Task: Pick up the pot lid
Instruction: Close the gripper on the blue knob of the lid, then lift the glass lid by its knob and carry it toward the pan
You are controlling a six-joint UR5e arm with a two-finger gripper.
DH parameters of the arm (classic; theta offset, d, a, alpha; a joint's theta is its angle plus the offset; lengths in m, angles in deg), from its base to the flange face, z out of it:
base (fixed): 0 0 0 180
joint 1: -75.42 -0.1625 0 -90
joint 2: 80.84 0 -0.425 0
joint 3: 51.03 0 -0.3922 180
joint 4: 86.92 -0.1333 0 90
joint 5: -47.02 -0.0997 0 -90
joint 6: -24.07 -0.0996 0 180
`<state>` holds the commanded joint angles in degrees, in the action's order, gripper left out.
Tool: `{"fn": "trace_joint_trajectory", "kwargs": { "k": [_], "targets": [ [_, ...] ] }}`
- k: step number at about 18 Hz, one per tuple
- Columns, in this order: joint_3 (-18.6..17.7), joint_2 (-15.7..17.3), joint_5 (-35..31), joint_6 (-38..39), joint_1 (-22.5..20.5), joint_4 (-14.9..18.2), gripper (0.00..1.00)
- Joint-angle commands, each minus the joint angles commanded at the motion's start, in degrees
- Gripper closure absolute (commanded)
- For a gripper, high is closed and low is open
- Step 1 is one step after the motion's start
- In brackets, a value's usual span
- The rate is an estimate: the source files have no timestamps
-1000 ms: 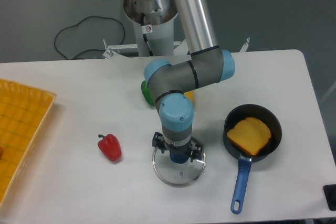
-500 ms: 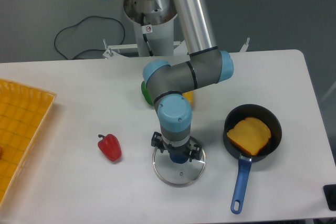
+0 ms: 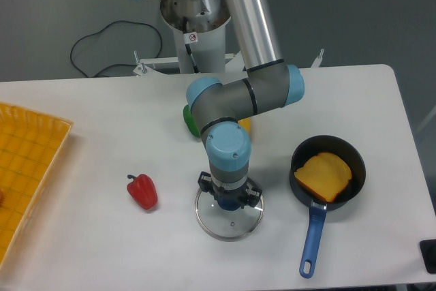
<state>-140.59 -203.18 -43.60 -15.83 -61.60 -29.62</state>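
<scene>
Found glass pot lid (image 3: 229, 227) at lower centre, low at table (image 3: 102, 243), beneath gripper (image 3: 229, 194). Could not tell whether spread around or clamped on blue knob (image 3: 229, 204). Judged approach as done, clear lift as remaining.

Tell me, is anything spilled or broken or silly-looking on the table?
No, nothing stands out. I see no spill or crack. The red pepper lies on its side, the orange piece is inside the black pan, and the clear lid is under the gripper.
</scene>
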Motion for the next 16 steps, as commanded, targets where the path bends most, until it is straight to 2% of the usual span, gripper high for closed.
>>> {"fn": "trace_joint_trajectory", "kwargs": {
  "k": [2,6,9,16],
  "targets": [
    [0.6,0.3,0.1,-1.1,-0.1,1.5,0.52],
    [4.1,1.3,0.0,-2.9,-0.1,9.2,0.52],
    [4.5,2.5,0.3,-4.7,-0.1,10.1,0.52],
    [4.7,8.0,0.2,-13.9,-1.2,17.4,0.52]
  ]
}}
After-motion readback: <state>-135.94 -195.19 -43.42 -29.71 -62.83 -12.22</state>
